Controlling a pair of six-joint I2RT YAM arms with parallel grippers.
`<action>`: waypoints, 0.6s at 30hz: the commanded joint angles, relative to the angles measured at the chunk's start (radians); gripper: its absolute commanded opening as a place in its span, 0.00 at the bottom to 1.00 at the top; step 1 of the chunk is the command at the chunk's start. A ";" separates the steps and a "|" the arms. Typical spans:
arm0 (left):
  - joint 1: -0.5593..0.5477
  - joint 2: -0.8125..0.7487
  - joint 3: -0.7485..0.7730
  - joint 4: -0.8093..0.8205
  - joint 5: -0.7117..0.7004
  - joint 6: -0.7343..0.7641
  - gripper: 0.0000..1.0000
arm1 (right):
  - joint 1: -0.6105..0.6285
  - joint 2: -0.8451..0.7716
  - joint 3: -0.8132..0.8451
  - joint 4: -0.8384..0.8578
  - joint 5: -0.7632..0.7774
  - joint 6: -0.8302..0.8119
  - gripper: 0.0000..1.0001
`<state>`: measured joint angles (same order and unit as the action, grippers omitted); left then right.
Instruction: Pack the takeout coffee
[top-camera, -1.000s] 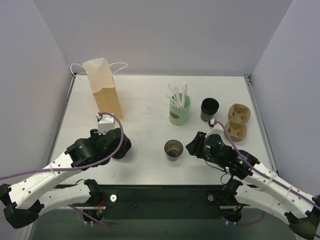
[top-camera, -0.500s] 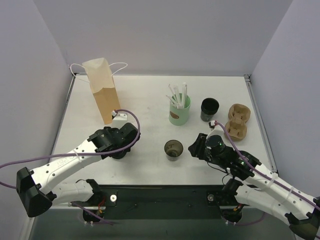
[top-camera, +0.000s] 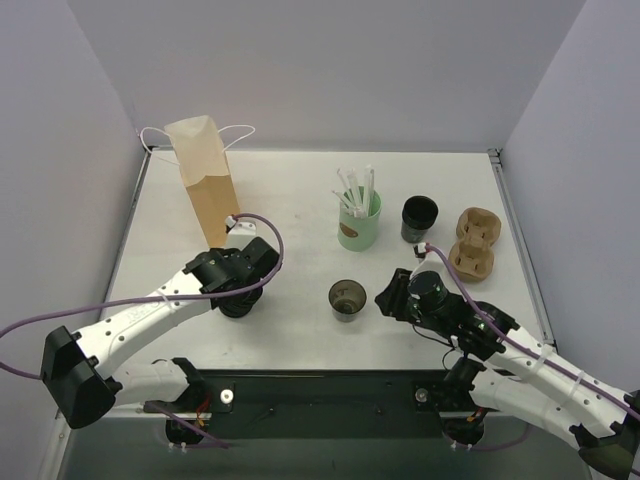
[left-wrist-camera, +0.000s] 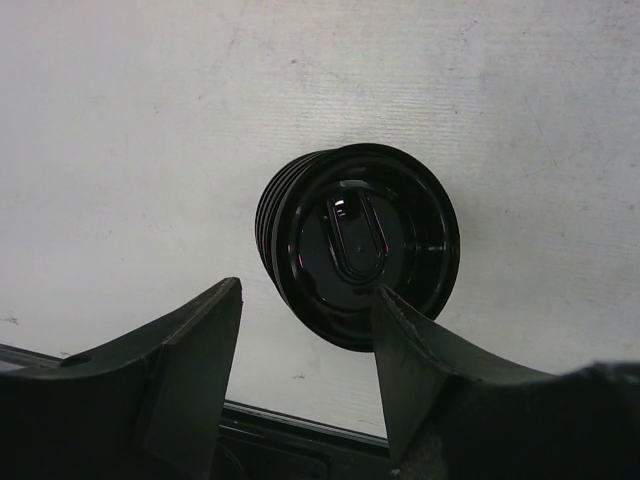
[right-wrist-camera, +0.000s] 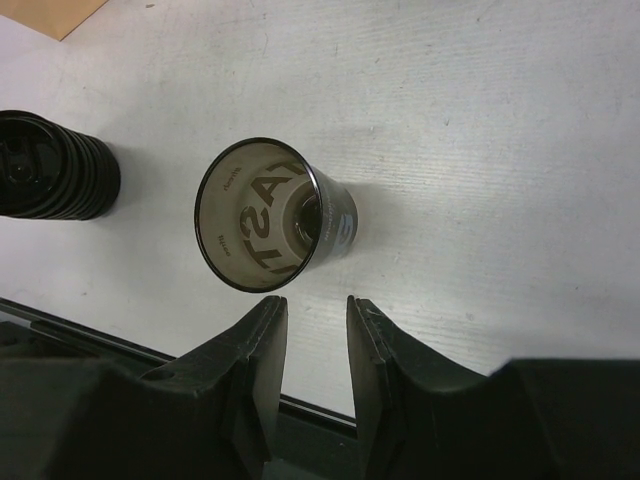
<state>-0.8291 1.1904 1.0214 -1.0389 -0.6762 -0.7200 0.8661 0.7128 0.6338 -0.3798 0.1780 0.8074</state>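
Both empty: left gripper wide above lid stack, right gripper barely apart beside cup.

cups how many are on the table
3: a mint-green cup holding straws mid-back, a black cup just right of it, and an open cup nearer the front. The left arm may hide more.

From above I see the takeout coffee: a small black cup, upright on the desk, its round top black, seemingly lidded. It stands just right of the green cup, close beside it but not touching, on the same far row.
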 joint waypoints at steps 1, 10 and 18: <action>0.007 0.026 0.028 0.034 -0.037 0.024 0.63 | 0.016 0.007 -0.005 0.045 0.002 -0.004 0.31; 0.012 0.084 0.025 0.023 -0.086 0.028 0.60 | 0.031 0.020 -0.009 0.050 0.015 -0.014 0.31; 0.012 0.109 0.029 0.028 -0.094 0.034 0.54 | 0.034 0.025 -0.008 0.050 0.017 -0.025 0.31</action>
<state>-0.8227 1.2907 1.0214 -1.0348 -0.7403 -0.6960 0.8921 0.7296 0.6292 -0.3485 0.1753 0.8005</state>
